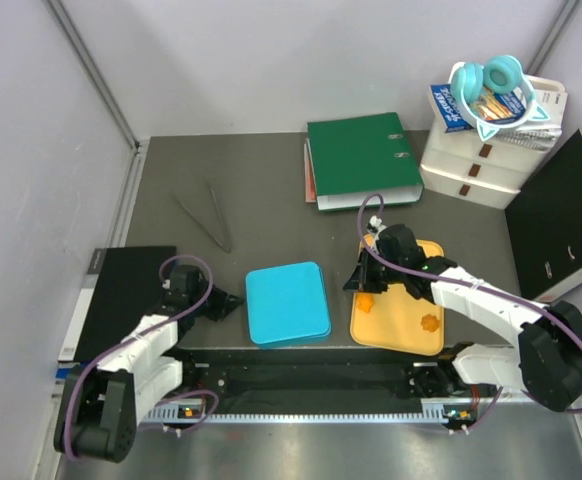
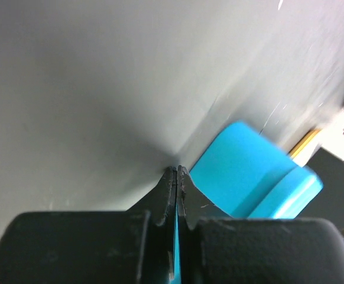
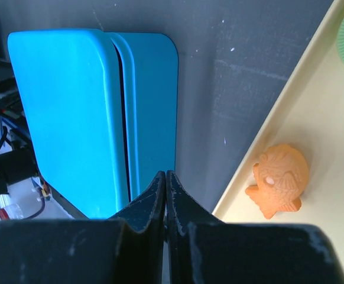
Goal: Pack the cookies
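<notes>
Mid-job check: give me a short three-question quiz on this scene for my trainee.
1. True or false: the left end effector and the right end effector are both shut.
2. What lies on the tray? A tongs, B cookies, C binder.
3. Fill in: the tin between the arms is ___ in colour.
Key: 1 true; 2 B; 3 blue.
</notes>
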{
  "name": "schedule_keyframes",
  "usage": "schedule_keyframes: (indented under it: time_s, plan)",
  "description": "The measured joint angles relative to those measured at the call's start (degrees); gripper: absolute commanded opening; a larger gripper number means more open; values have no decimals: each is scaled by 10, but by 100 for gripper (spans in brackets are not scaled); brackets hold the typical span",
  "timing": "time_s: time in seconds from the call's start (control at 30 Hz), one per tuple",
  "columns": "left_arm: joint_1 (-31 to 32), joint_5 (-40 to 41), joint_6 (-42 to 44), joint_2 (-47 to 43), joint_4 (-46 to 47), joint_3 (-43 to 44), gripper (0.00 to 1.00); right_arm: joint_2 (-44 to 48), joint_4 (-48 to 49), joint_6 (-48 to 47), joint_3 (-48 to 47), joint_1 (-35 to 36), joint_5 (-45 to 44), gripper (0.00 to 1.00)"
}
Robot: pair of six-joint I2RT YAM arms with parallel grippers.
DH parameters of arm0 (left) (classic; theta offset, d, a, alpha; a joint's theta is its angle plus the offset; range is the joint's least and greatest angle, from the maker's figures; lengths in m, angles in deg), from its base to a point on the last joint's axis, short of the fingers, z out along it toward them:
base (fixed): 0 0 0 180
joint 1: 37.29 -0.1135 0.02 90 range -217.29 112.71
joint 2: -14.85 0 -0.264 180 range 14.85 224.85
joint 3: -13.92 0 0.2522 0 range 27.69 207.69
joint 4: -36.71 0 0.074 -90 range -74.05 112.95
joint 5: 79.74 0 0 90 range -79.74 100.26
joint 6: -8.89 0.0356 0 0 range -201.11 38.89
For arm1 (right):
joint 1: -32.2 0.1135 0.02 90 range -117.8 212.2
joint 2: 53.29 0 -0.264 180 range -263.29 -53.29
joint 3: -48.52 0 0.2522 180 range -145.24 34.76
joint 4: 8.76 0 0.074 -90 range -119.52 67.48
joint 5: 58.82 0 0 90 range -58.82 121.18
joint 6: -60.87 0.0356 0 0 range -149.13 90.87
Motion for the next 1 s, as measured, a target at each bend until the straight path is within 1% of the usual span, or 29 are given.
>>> schedule_keyframes:
  time_s: [0.1, 0.27, 0.43, 0.63, 1.0]
  plan:
    - [-37, -20, 9, 24, 30, 0, 0, 0, -1, -3, 0, 0, 0, 0]
    - [-76, -68, 16, 84, 101, 0, 0, 0, -1, -4, 0, 0, -1, 0]
    - [-81, -114, 16, 133, 166, 1, 0, 0, -1, -8, 0, -3, -2, 0]
    - [-82, -153, 11, 156, 240, 1, 0, 0, -2, -9, 0, -9, -2, 0]
    - [-83, -172, -3, 164, 310, -14, 0, -9, -2, -13, 0, -10, -2, 0]
